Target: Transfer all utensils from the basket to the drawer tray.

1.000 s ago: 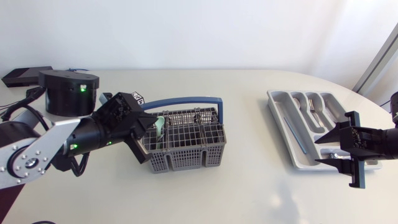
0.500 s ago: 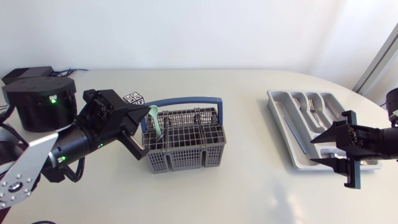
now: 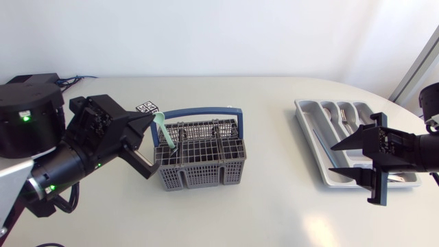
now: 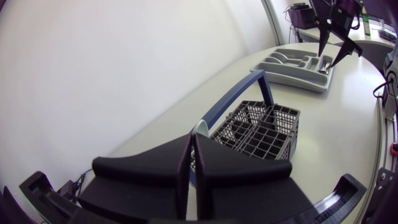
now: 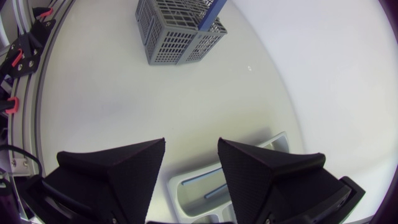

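We are pinching a pale green utensil (image 3: pixel 167 137) near its upper end with the left claw (image 3: pixel 151 119). The left wrist view shows the claw (image 4: pixel 191 138) pressed almost together, with only a sliver of the green utensil (image 4: pixel 202 127) peeking past the fingertips. The utensil is leaning, its lower end down inside the left end of the grey mesh cutlery basket (image 3: pixel 206 165), which is standing left of centre on the surface (image 3: pixel 274 206).

To do this step well, we should be pulling up along the utensil's own slant until its tip is above the mesh rim. A sideways drag would likely snag the grid and tip or slide the basket, which looks light. The blue handle (image 3: pixel 206 110) arches over the far side, so the way out is on the near side.

The grip is narrow and high on the utensil, so it may swing, and gentle turns suit the carry. The cutlery tray (image 3: pixel 310 123) is lying well apart at the right, with metal pieces (image 3: pixel 345 122) in its far compartments. The right claw (image 3: pixel 337 163) is hanging spread wide over the tray's near end, holding nothing. It seems placed to take a handover, or it will need to give way. We cannot tell whether anything else is in the basket.
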`<action>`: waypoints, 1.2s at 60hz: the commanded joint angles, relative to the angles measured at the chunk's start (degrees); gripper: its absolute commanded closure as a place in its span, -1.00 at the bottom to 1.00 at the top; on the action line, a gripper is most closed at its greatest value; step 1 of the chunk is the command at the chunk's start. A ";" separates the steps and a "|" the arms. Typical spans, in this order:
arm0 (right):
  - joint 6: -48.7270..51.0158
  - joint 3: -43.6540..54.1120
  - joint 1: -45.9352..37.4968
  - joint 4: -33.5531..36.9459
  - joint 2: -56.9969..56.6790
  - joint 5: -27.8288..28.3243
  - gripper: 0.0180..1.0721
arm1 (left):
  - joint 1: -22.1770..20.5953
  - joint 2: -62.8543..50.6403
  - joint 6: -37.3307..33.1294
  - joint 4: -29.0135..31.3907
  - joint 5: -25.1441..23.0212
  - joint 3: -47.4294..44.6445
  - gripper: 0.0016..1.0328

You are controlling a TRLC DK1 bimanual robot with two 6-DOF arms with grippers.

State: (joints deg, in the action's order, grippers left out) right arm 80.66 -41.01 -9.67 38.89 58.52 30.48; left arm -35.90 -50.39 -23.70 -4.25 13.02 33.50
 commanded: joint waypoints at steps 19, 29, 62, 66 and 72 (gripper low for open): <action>-34.26 -0.82 21.80 -8.57 -6.23 -5.17 -0.19 | -1.28 -0.76 7.00 1.79 1.31 6.93 0.94; -47.70 -4.07 33.23 -14.37 -1.92 -9.56 -0.19 | -0.22 -2.69 11.93 6.18 -1.06 12.12 0.94; -62.21 -10.58 52.30 -37.93 14.16 -27.75 -0.14 | 4.52 -17.55 30.91 14.80 -18.73 27.50 0.94; -62.38 -11.19 53.18 -39.77 16.01 -29.86 -0.02 | 4.52 -18.43 31.88 14.97 -19.70 28.20 0.94; -63.26 -12.07 54.14 -42.06 18.29 -31.97 -0.01 | 4.00 -19.31 32.32 15.06 -19.87 28.82 0.94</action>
State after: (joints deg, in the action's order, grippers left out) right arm 19.57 -51.42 43.62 -1.56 74.81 -0.32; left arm -31.83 -68.75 6.48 10.61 -6.07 59.99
